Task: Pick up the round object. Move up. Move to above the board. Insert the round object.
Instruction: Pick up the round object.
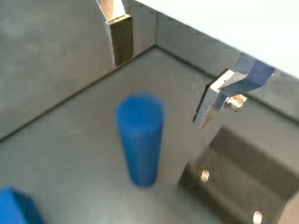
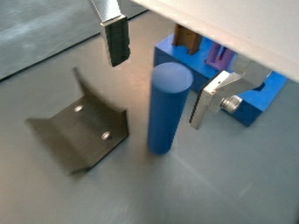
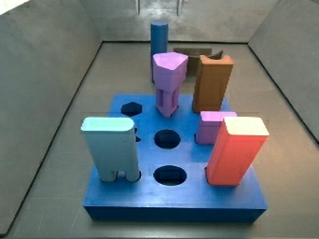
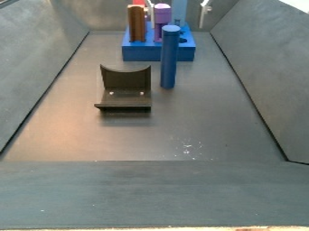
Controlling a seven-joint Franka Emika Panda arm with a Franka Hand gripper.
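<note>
The round object is a tall plain blue cylinder peg (image 1: pixel 140 140). It stands upright on the grey floor, apart from the board; it also shows in the other views (image 2: pixel 167 109) (image 3: pixel 159 39) (image 4: pixel 171 56). My gripper (image 1: pixel 167 68) is open and empty, just above the peg's top, with one finger (image 2: pixel 114 39) on each side of it. The gripper (image 3: pixel 159 8) shows faintly at the far end in a side view. The board (image 3: pixel 125 196) is a thick bright blue slab with open round holes.
The fixture (image 4: pixel 125 88) stands on the floor beside the peg. On the board stand a pink triangular-topped peg (image 3: pixel 169 79), a brown peg (image 3: pixel 214 82), a light-blue rounded block (image 3: pixel 110 145) and a salmon block (image 3: pixel 240 149). Grey walls enclose the floor.
</note>
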